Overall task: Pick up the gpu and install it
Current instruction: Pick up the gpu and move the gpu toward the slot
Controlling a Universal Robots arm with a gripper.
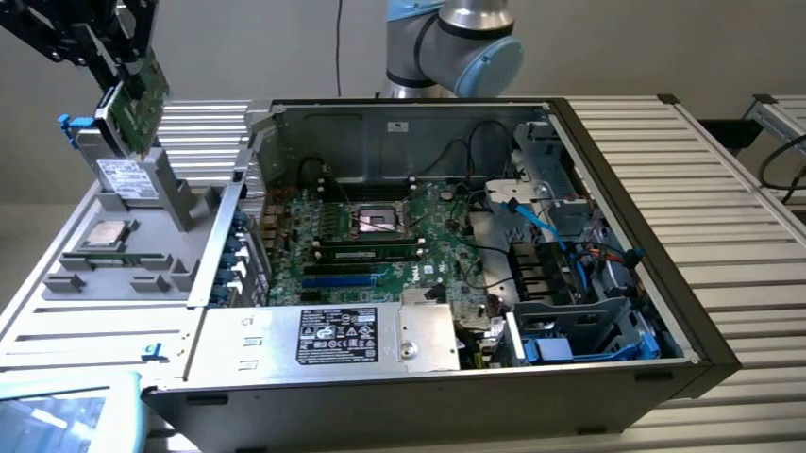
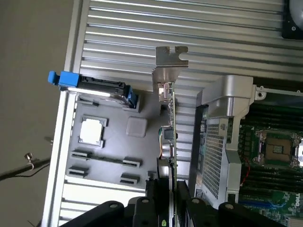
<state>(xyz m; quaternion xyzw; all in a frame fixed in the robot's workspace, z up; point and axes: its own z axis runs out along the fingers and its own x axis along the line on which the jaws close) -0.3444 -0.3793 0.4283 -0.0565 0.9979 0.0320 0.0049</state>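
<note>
Hanging above the tray (image 1: 113, 269), beside the open case (image 1: 377, 132), the gpu (image 2: 169, 113) sits clamped in the part-closed claw (image 2: 166, 185), so the pick looks done. Installing it, I'd judge, calls for squaring its edge to a board slot (image 1: 338, 280).

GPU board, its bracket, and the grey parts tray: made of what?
end bracket: likely bare sheet metal, silvery sheen, folded tab.
gpu board: green, probably fibreglass laminate.
parts tray: looks like matte plastic, uniform grey, blocky moulded slots.
</note>
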